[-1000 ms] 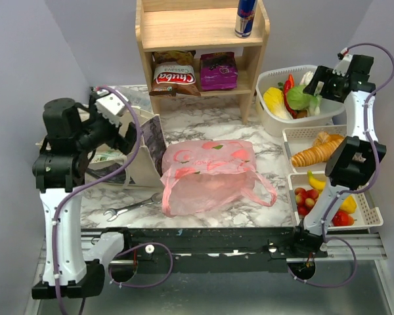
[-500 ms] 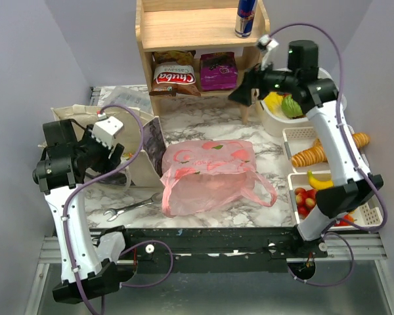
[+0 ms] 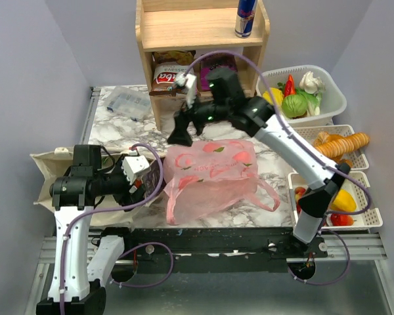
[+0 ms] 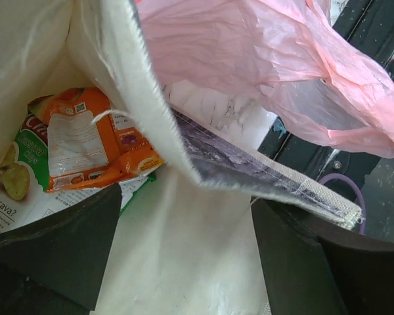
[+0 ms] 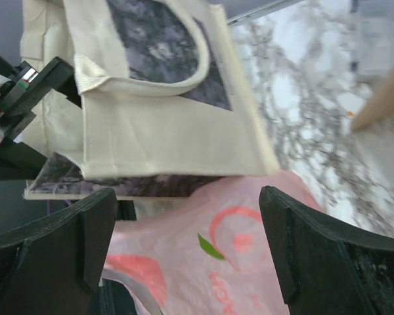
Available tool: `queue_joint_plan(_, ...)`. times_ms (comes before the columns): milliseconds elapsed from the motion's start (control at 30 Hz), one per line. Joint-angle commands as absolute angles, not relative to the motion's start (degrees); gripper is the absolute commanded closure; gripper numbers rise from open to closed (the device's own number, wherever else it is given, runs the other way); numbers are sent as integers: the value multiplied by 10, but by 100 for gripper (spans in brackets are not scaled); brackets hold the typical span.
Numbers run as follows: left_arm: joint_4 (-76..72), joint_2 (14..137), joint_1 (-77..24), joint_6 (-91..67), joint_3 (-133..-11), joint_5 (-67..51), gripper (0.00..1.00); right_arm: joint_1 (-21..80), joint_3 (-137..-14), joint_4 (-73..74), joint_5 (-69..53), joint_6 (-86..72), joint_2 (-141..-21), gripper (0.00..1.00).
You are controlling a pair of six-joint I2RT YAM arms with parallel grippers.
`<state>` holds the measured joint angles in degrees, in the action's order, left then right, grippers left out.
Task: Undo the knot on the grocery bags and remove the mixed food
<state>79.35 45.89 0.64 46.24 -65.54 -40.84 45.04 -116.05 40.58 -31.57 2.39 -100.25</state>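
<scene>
The beige canvas tote (image 3: 43,167) lies on its side at the table's left front edge. My left gripper (image 3: 144,180) is at its mouth, open wide, with the tote's pale wall (image 4: 184,262) between the fingers. Inside lie an orange snack bag (image 4: 95,141) and a green-and-white snack bag (image 4: 16,164). The pink bag (image 3: 210,174) lies mid-table with loose handle loops (image 3: 266,193); the knot is out of view. My right gripper (image 3: 179,134) hangs open over the pink bag's (image 5: 249,262) far left corner, next to the tote (image 5: 157,131). Mixed food fills the white basket (image 3: 335,105).
A wooden shelf (image 3: 203,39) at the back holds the Chuba bag (image 3: 167,72), a purple bag (image 3: 218,65) and a can (image 3: 245,16). A clear plastic box (image 3: 128,102) lies back left. Trays with pastries (image 3: 338,146) and fruit (image 3: 341,203) line the right edge.
The right arm swung from the white basket across to the pink bag's far left corner. The left arm dropped toward the front, and the tote came with it to the left front edge.
</scene>
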Motion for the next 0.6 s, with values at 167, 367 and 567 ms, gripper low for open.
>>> queue_joint_plan(167,714,374,2,378,-620,-346,10,578,-1199,384,-256,32,-1061,3)
queue_joint_plan(367,699,366,24,350,-641,-361,8,601,-1187,371,-226,41,-1073,5)
queue_joint_plan(567,706,385,35,349,-660,-373,8,615,-1210,358,-174,38,-1104,15)
